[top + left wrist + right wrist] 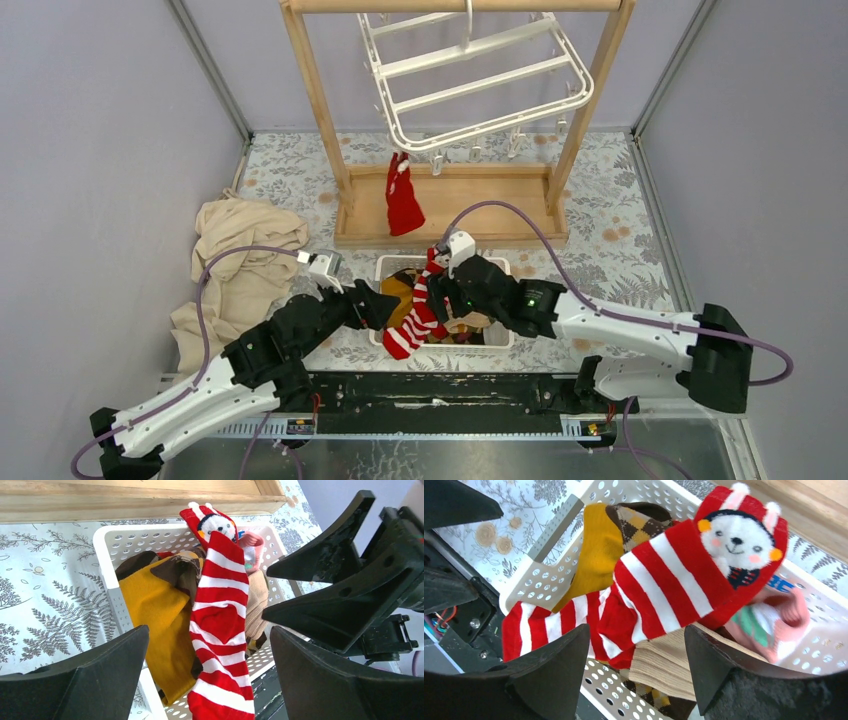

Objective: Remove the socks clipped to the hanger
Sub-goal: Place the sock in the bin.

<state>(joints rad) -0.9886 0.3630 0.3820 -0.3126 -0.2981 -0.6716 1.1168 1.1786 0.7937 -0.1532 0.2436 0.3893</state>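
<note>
The white hanger (480, 75) hangs tilted from the wooden rack, with one plain red sock (403, 195) still clipped at its near left side. A red-white striped sock (220, 615) with a bear face lies across the white basket (107, 535), its toe draped over the near rim. Mustard (596, 555), argyle (639, 517), tan (684, 655) and pink (774, 620) socks lie under it. My left gripper (209, 630) is open just above the striped sock's toe. My right gripper (636, 650) is open over the basket's right half, with nothing between its fingers.
The wooden rack's base (445, 200) stands right behind the basket (500, 262). A heap of beige cloth (240, 260) lies at the left on the floral mat. Both grippers (385, 300) (450, 290) sit close together over the basket. Grey walls close in both sides.
</note>
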